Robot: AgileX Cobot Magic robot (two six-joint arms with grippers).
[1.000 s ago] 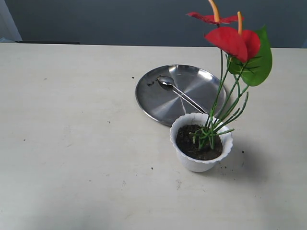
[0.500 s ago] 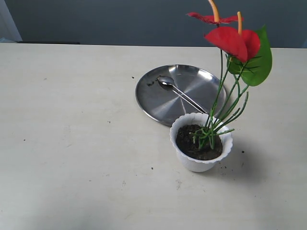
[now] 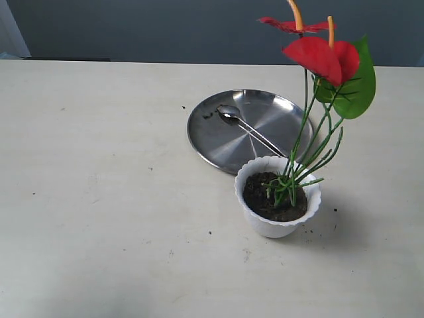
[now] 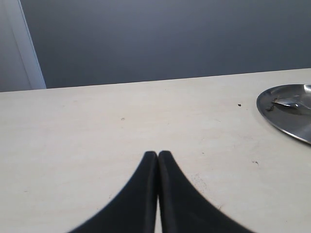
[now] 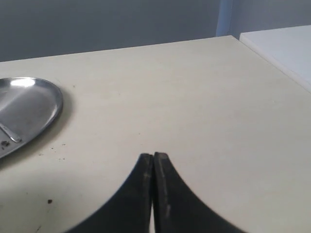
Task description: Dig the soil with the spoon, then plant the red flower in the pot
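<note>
Nothing has changed from the pictures of a second and half a second ago: you see the same still scene, with every object in the same place and no arm in the exterior view.

The red flower [image 3: 322, 56] stands planted in the pot [image 3: 277, 196], its thin green stems rising out of the soil [image 3: 264, 196] and leaning to the right, the blooms and green leaf high above the rim. The pot sits on the bench [image 3: 99, 199], just in front of the steel plate [image 3: 225, 142], its rim overlapping the plate's near edge in the exterior view. The spoon [image 3: 248, 127] lies on the plate, bowl toward the far left, handle running toward the pot. A few crumbs of soil dot the bench around the pot.

Your left gripper [image 4: 158, 154] has its fingers pressed together with nothing between them; it is high over bare bench, with the plate and the spoon's bowl well off to one side. Your right gripper [image 5: 153, 155] is likewise closed and empty, with the plate's edge well apart from it. Neither wrist view shows the pot or flower.
</note>
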